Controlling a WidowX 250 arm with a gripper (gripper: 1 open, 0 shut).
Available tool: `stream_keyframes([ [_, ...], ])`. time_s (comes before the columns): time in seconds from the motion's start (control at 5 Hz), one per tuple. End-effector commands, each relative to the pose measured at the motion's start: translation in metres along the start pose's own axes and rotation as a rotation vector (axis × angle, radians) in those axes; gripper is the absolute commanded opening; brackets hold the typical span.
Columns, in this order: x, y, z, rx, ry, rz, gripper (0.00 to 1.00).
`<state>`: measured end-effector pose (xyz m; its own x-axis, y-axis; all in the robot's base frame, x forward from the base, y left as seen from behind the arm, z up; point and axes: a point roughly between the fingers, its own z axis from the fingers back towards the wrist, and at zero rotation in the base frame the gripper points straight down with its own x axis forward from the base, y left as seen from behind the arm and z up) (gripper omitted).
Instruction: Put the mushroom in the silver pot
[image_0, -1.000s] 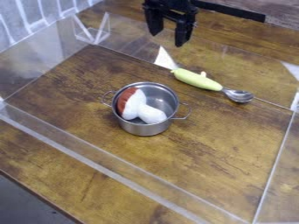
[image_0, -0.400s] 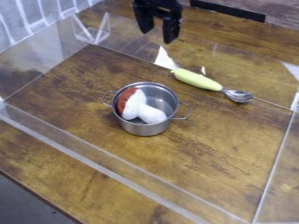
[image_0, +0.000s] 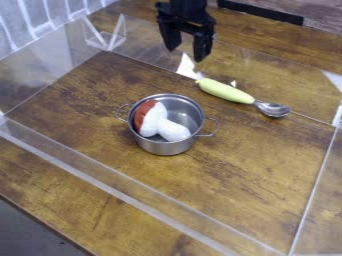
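Note:
The silver pot (image_0: 170, 142) stands near the middle of the wooden table. Inside it lies the mushroom (image_0: 160, 119), red cap to the left and white stem to the right, leaning against the pot's wall. My gripper (image_0: 186, 42) hangs above the table's far side, well behind the pot and apart from it. Its black fingers point down, open, with nothing between them.
A spoon with a yellow-green handle (image_0: 227, 91) and a metal bowl (image_0: 273, 109) lies behind and right of the pot. A white scrap (image_0: 187, 67) lies under the gripper. Clear plastic walls (image_0: 160, 205) fence the wooden table.
The gripper has shifted slightly left and stays high at the back, open throughout. The mushroom and pot have not moved.

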<state>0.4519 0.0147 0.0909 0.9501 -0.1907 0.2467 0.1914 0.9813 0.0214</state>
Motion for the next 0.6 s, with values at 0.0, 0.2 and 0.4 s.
stream_keyframes([
  [0.0,0.009,-0.009,0.016,-0.001,-0.048,-0.054,1.00],
  [0.2,0.007,-0.007,0.015,0.001,-0.046,-0.091,1.00],
  [0.4,0.008,0.003,0.022,0.008,-0.045,-0.137,1.00],
])
